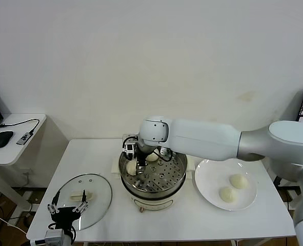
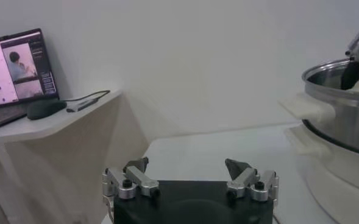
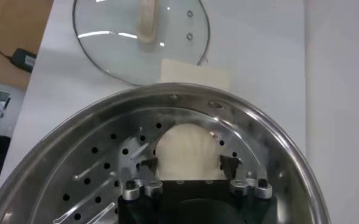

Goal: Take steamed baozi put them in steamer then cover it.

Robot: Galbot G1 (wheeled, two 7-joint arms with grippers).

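The steamer [image 1: 164, 192] stands mid-table with its perforated tray showing. My right gripper [image 1: 133, 163] reaches into its left half. In the right wrist view that gripper [image 3: 188, 162] is open, with one steamed baozi [image 3: 188, 146] lying on the tray between its fingers. A second baozi [image 1: 152, 157] rests at the back of the steamer [image 3: 240, 115]. Two more baozi [image 1: 238, 181] [image 1: 227, 194] lie on the white plate [image 1: 207, 177] to the right. The glass cover [image 1: 97, 197] lies flat on the table to the left. My left gripper [image 1: 67, 207] hangs open over its near edge.
A low side table [image 1: 18, 151] at the far left carries a mouse [image 1: 2, 138], a cable and a laptop [image 2: 14, 67]. A wall runs behind the white table [image 1: 89, 159]. The table's front edge lies close below the cover and the steamer.
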